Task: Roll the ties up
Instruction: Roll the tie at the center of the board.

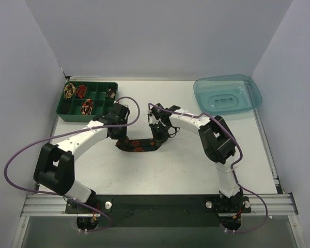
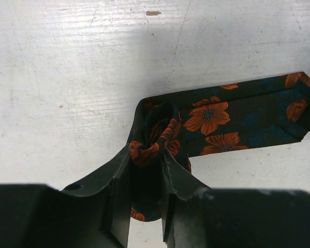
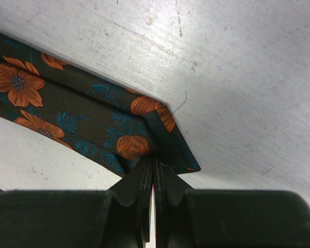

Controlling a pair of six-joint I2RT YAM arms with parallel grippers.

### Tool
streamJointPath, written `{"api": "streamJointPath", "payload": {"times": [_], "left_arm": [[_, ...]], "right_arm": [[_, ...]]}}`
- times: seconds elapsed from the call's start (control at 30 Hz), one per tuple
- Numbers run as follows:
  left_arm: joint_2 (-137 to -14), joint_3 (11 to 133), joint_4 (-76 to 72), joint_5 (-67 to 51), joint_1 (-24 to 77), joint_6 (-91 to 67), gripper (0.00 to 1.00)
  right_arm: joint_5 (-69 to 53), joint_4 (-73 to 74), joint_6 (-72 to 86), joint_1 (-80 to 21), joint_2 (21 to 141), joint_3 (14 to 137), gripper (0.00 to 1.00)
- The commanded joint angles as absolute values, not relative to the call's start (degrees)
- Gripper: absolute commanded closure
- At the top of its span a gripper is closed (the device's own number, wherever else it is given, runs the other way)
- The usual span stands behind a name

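Tie (image 1: pixel 137 145) on scuffed white table (image 1: pixel 196 163), pale walls (image 1: pixel 160 36)

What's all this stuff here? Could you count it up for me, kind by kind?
Green tray: 1
Rolled ties in it: 4
Loose flowered tie: 1
Blue plastic tub: 1
Robot arms: 2
Total: 9
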State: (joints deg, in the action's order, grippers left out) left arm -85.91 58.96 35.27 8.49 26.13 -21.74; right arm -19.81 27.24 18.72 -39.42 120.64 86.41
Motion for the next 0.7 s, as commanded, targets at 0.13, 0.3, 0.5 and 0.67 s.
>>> {"api": "streamJointPath", "payload": {"times": [0.13, 0.3, 0.5, 0.67], "left_arm": [[-88.94, 64.78, 42.89, 20.03, 29.62, -19.78, 0.74], [-90.17, 66.18, 44.91, 23.64, 30.76, -19.69, 0.74], [-94.21, 69.87, 50.00, 29.61, 34.01, -20.04, 0.74], [-98.26, 72.94, 53.26, 33.13, 37.79, -21.62, 0.74]], "right_arm": [[-14.85, 32.26, 16.79, -39.03, 121.74, 85.78, 0.96], [-14.86, 30.33, 17.40, -38.50, 116.12, 84.20, 0.96], [-13.36, 28.65, 18.98, -35.78, 110.49, 80.34, 0.95], [-13.18, 27.95, 19.51, -33.49, 109.69, 78.23, 0.95]]}}
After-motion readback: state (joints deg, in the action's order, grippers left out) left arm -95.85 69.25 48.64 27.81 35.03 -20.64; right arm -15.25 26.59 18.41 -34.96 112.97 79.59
